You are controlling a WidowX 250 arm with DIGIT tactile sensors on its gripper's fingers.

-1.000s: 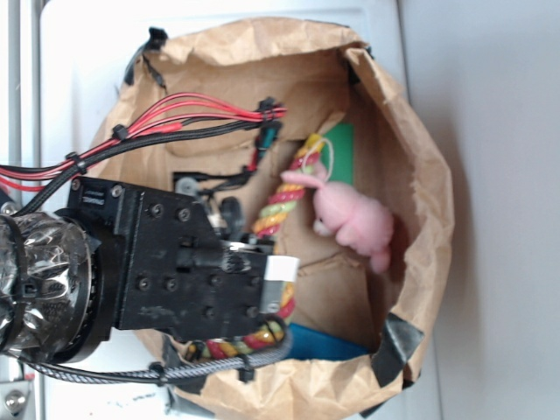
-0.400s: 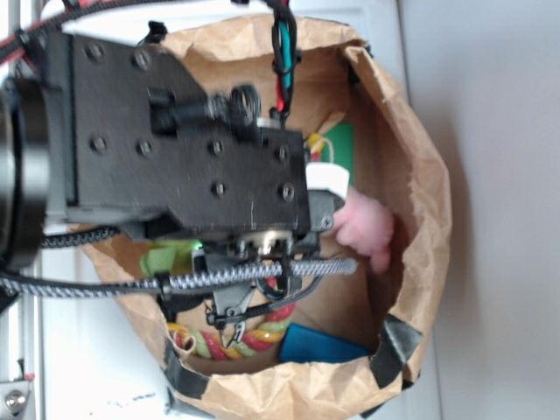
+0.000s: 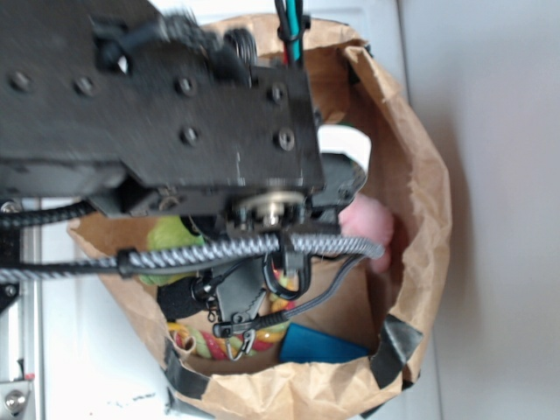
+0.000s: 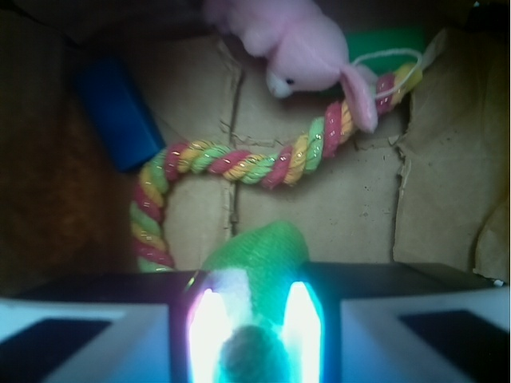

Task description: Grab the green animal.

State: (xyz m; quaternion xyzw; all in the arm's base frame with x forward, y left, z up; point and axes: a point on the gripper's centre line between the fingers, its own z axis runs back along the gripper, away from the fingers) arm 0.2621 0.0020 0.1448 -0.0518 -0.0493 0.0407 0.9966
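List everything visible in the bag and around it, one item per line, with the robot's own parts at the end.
Paper bag: one, brown, open, holding all the items below.
Green animal: one, lime-green plush, at the bottom of the wrist view, between the fingers.
Pink bunny: one, pink plush, top of the wrist view, ear lying over the rope.
Rope toy: one, twisted red, yellow and green, curving across the bag floor.
Blue block: one, blue, left of the rope's bend.
Green block: one, flat green, partly hidden beside the bunny.
Gripper: one, black body with glowing pale fingers, closed around the green animal.
Cables: braided black-and-white, crossing the exterior view.
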